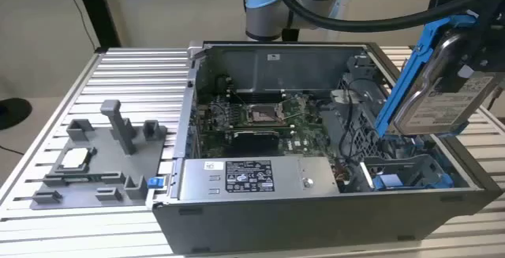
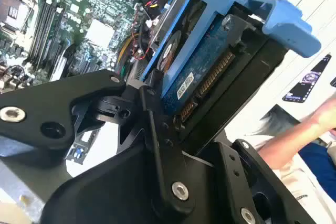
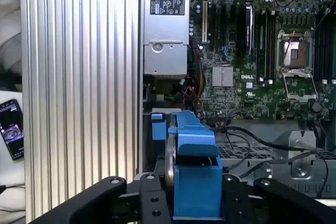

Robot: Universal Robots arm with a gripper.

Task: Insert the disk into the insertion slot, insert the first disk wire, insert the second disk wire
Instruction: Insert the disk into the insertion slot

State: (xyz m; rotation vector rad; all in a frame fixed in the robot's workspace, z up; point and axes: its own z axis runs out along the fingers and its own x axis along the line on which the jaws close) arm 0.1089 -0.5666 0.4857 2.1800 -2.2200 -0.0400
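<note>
At the exterior view's left, on the ribbed metal table (image 1: 126, 68), a grey plastic holder (image 1: 94, 157) sat apart from the work and seemed to play no part in this step. In the middle, the open computer case (image 1: 316, 222) lay with its cover off, so the inside could be reached from above. The grey box (image 1: 252, 178) with its label ran along the near wall, and the circuit board (image 1: 261, 122) lay flat behind it. At the near right corner of the case was the slot (image 1: 392, 181), its blue rails bare and nothing in it. Above the slot, and not touching it, hung the disk (image 1: 446, 107) in its blue frame, tilted steeply with its lower end toward the slot, probably so that it could go in lower edge first. The gripper (image 3: 195, 205) was clamped on the disk's upper end, a black finger (image 3: 152, 203) against each flat side, which left the lower end free. In the second wrist view the disk's connector edge (image 2: 210, 85) was bare, with no wire in it. I judged the first step to be under way but not done
</note>
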